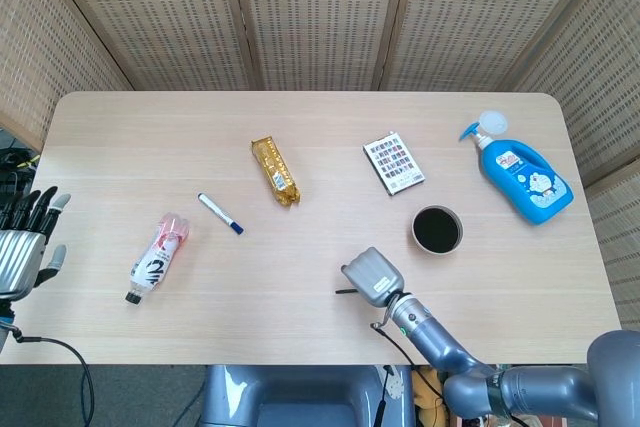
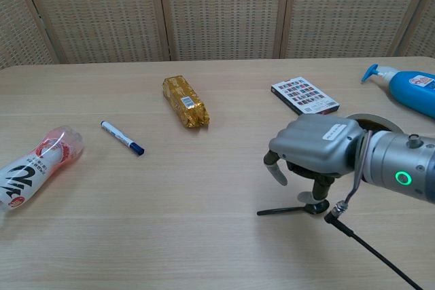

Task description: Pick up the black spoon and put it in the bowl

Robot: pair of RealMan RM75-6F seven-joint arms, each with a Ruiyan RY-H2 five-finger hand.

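Note:
The black spoon lies flat on the table near the front edge, handle pointing left; only its handle tip shows in the head view. My right hand hangs directly over the spoon's bowl end, fingers pointing down and apart, one fingertip at or just above the spoon. The spoon still rests on the table. The dark bowl stands behind and to the right of the hand; only its rim shows in the chest view. My left hand stays over the table's left edge, fingers spread, empty.
A gold snack bar, a marker pen and a lying bottle sit to the left. A card pack and a blue pump bottle lie behind the bowl. A cable trails from my right wrist.

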